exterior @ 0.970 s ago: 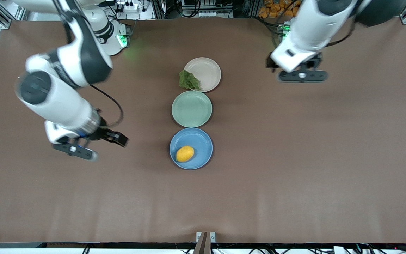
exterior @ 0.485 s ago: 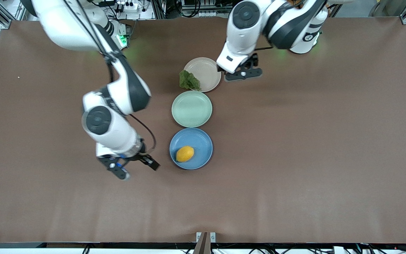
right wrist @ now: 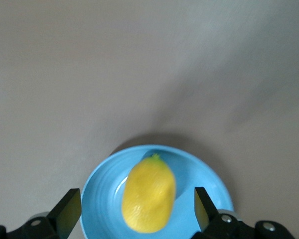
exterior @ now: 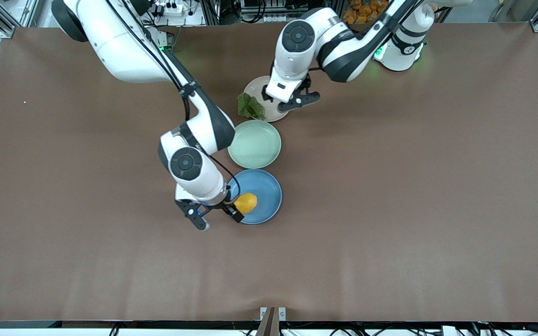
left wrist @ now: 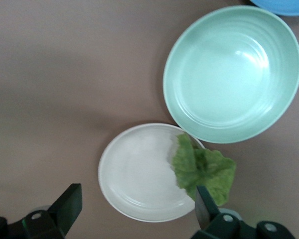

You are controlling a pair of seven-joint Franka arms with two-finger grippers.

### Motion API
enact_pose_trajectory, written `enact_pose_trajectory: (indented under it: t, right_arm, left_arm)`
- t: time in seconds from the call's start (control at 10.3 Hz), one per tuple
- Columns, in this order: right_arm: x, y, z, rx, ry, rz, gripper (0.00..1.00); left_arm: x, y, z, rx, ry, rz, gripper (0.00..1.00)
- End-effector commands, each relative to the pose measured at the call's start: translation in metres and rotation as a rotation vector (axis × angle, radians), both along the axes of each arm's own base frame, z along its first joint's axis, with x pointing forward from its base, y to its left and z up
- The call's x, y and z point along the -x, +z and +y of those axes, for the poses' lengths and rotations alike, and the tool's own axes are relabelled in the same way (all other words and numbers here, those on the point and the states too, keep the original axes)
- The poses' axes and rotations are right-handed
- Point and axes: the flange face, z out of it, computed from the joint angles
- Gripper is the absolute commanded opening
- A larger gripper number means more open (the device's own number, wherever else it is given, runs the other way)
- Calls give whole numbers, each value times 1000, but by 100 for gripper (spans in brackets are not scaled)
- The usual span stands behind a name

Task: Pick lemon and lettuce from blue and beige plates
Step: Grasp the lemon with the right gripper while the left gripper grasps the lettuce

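At frame centre, the spread right gripper (exterior: 216, 217) hovered over the lemon (exterior: 245, 203) on the blue plate (exterior: 265, 186), the spread left gripper (exterior: 286, 100) over the lettuce (exterior: 250, 106) overhanging the beige plate (exterior: 256, 87); closing off-centre could roll the lemon away.

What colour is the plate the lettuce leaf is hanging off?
Pale beige plate, clearest in the left wrist view.

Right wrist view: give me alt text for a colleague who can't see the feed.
A yellow lemon lies on a blue plate on the brown table, framed between the two spread fingers of the right end effector, which is open above it. Nothing is gripped.
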Motion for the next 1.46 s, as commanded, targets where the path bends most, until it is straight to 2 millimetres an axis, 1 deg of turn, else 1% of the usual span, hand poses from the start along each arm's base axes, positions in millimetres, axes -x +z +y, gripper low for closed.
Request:
enact_pose_trajectory:
  t: [0.0,0.19,0.39,0.58,0.68,0.78,0.87,0.97,1.07,1.16,1.26,1.36]
  right_arm:
    - [-3,-22,11,-32,-28,1,100]
    - [3,-42,16,-21,-20,27,100]
    - [5,-50,15,-27,-28,46,100]
    - [9,-64,20,-26,-23,53,100]
    - [9,-67,21,-27,-19,51,89]
    - [8,-67,19,-29,-19,52,53]
    - [4,-64,15,-49,-36,59,31]
    - [4,-64,15,-62,-45,67,23]
    - [4,-63,14,-64,-40,74,17]
    - [1,-59,10,-74,-53,85,16]
    - [-6,-44,4,-100,-77,114,13]
    - [-15,-19,-6,-106,-31,157,11]
  left_arm:
    - [17,-20,-29,18,53,-39,100]
    - [34,-44,-46,20,67,-76,100]
    - [51,-59,-62,34,75,-114,100]
    - [66,-68,-76,59,87,-140,100]
    - [73,-74,-83,84,96,-144,100]
    - [79,-82,-87,94,93,-146,100]
    - [83,-86,-95,103,100,-145,100]
    - [84,-91,-100,101,105,-150,100]
    - [86,-92,-107,108,113,-152,100]
    - [85,-94,-113,113,119,-153,100]
    - [86,-97,-115,108,118,-162,96]
    - [90,-101,-118,106,113,-159,91]
